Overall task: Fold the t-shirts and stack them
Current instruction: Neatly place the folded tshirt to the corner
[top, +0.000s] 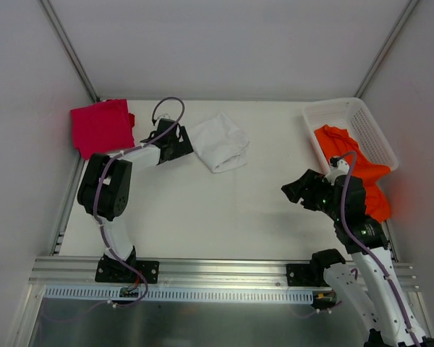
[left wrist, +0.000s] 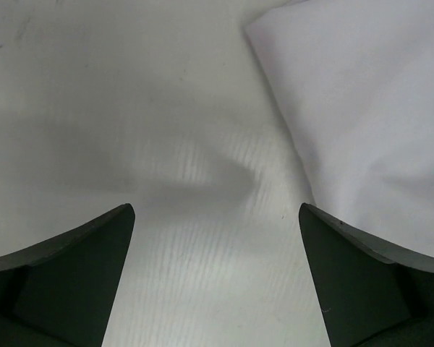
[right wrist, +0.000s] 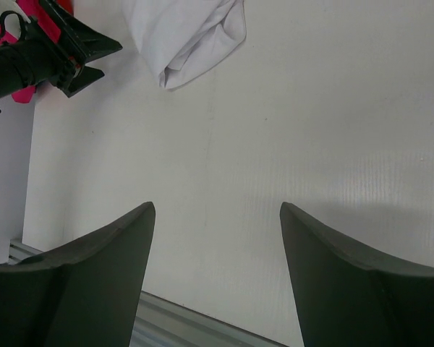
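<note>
Left claw outstretched, agape; beside white t-shirt

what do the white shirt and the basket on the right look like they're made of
White t-shirt: soft matte cloth, probably a cotton knit, since it lies in rumpled folds with rounded creases and no sheen. Basket: rigid white plastic by the look of it, with a smooth finish, moulded lattice walls and an even rim that holds its shape.
</note>
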Controlling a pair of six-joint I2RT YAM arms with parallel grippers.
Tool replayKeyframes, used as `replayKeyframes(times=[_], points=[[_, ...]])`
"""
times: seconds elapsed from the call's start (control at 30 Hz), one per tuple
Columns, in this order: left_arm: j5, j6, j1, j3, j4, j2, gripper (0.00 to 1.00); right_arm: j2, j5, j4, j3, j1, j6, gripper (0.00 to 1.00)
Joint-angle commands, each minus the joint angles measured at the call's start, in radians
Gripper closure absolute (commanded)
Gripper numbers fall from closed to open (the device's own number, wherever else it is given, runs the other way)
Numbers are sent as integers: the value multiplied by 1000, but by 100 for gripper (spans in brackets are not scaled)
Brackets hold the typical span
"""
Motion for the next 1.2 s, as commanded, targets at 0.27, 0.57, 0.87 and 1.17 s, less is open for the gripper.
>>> replayKeyframes(times=[0.27, 0.57, 0.87, 1.17], points=[[249, -301, -3, -359, 246, -203, 1, -77, -23, -15, -26, 0, 37, 26], [136, -632, -89, -470, 518, -77, 1, -115, 9, -69, -14, 2, 21, 26], [70, -705, -164, -361, 497, 28, 1, -103, 30, -79, -2, 0, -7, 26], [102, -693, -187, -240, 462, 147, 2, -92, 41, -85, 3, 0, -19, 26]])
